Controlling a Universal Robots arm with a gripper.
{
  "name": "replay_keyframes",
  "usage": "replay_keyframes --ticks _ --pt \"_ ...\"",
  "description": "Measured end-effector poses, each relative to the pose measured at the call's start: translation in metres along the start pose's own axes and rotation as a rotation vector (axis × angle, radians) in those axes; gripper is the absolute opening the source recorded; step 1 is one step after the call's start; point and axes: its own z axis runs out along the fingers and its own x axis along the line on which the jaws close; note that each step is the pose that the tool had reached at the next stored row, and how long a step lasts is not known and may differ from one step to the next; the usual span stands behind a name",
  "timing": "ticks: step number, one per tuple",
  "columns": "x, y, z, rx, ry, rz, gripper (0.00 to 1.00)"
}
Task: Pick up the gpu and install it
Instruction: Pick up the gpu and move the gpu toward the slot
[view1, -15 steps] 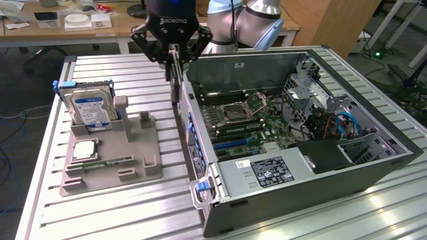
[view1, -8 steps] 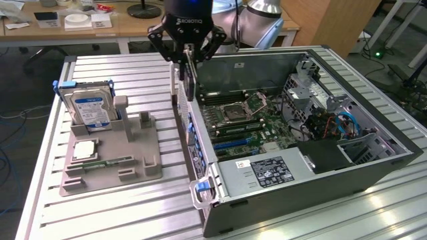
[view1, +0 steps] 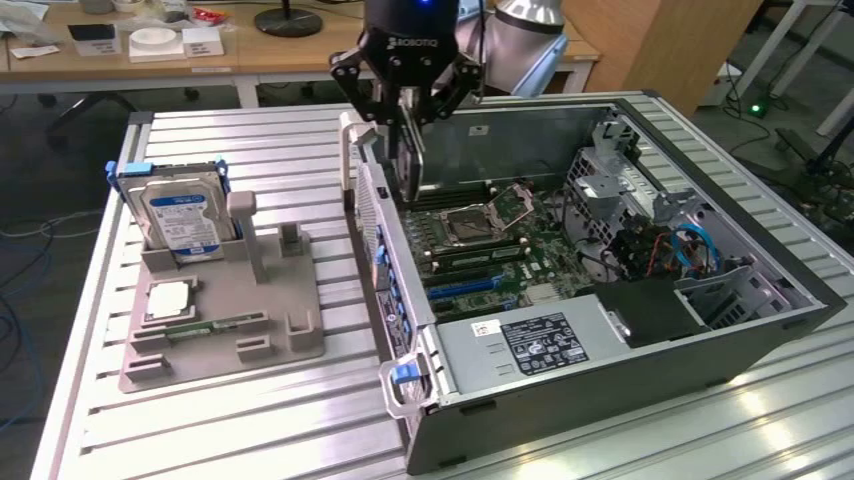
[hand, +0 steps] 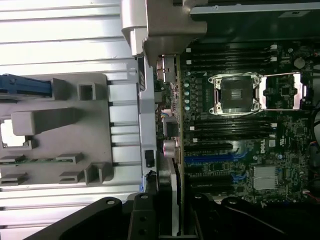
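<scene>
Pincer (view1: 408, 125) tight on upright gpu (view1: 411, 170) above open case (view1: 641, 365) with motherboard (view1: 494, 245); hard drive (view1: 184, 215) in grey holder (view1: 267, 310).

Before you, a ribbed aluminium table (view1: 240, 420), a grey moulded parts holder (view1: 254, 305) sitting flat on its slats toward the exterior view's left, an open computer case (view1: 601, 390) lying on its side just beside the holder, toward the exterior view's right.
</scene>
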Motion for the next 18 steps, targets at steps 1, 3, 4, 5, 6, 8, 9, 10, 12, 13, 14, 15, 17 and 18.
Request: replay_keyframes --ticks 1,3,4,5,6,8,9,10,12,13,14,15,17,18 --pt "-0.003 0.0003 0.0001 0.0 -0.0001 0.0 0.28" --pt "-0.01 0.0008 0.0003 0.0 -0.0006 0.0 0.28" --pt "-0.013 0.001 0.0004 -0.0001 -0.0008 0.0 0.28" --pt "-0.017 0.0013 0.0004 0.0 -0.001 0.0 0.28" --pt "-0.02 0.0015 0.0005 0.0 -0.0012 0.0 0.28" --pt "-0.026 0.002 0.0008 -0.0001 -0.0016 0.0 0.28" --pt "-0.03 0.0023 0.0009 -0.0001 -0.0019 0.0 0.28" --pt "-0.033 0.0026 0.001 -0.0001 -0.0021 0.0 0.28" --pt "-0.04 0.0031 0.0012 -0.0002 -0.0025 0.0 0.28" --pt "-0.043 0.0033 0.0013 -0.0002 -0.0028 0.0 0.28" --pt "-0.046 0.0036 0.0013 -0.0002 -0.0029 0.0 0.28" --pt "-0.049 0.0038 0.0014 -0.0002 -0.0031 0.0 0.28" --pt "-0.056 0.0043 0.0016 -0.0002 -0.0035 0.0 0.28" --pt "-0.059 0.0046 0.0017 -0.0002 -0.0038 0.0 0.28"
